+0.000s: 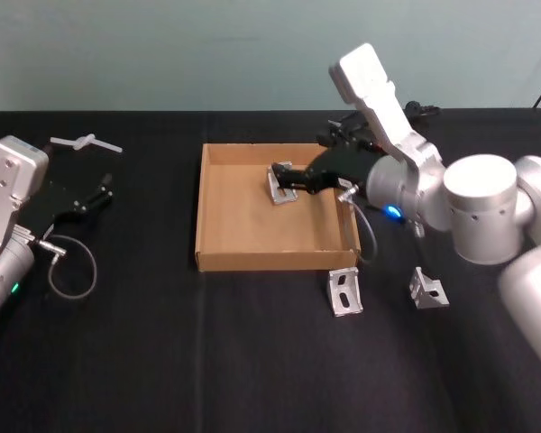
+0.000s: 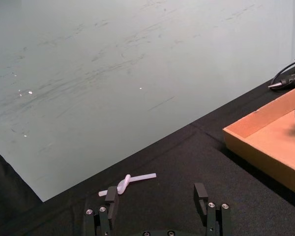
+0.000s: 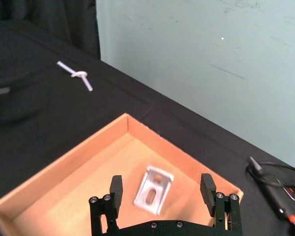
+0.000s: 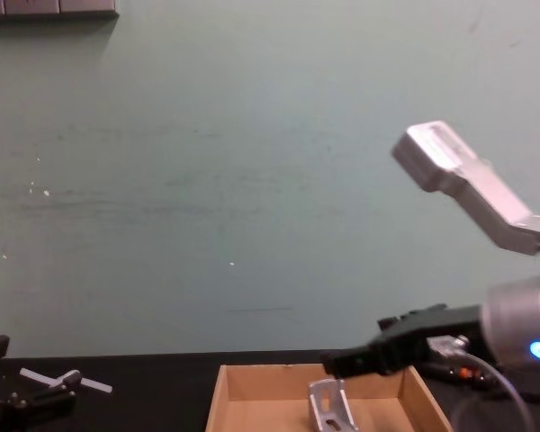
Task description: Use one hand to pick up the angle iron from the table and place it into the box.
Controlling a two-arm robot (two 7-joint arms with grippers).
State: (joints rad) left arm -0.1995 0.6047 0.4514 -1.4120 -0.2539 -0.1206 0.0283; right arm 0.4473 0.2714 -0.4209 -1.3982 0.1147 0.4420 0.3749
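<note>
Right gripper (image 3: 161,183) gapes wide above the angle iron (image 3: 152,195) in the box (image 1: 218,257): placed, I'd say; next, lift clear; left gripper (image 2: 155,192) parked open

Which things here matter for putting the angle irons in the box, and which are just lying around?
Job: box; angle iron in the box; angle iron by the box's front corner; angle iron farther right on the table; open right gripper over the box.
Lying about: white knotted strip; black cabled tool; left gripper, parked, open.
</note>
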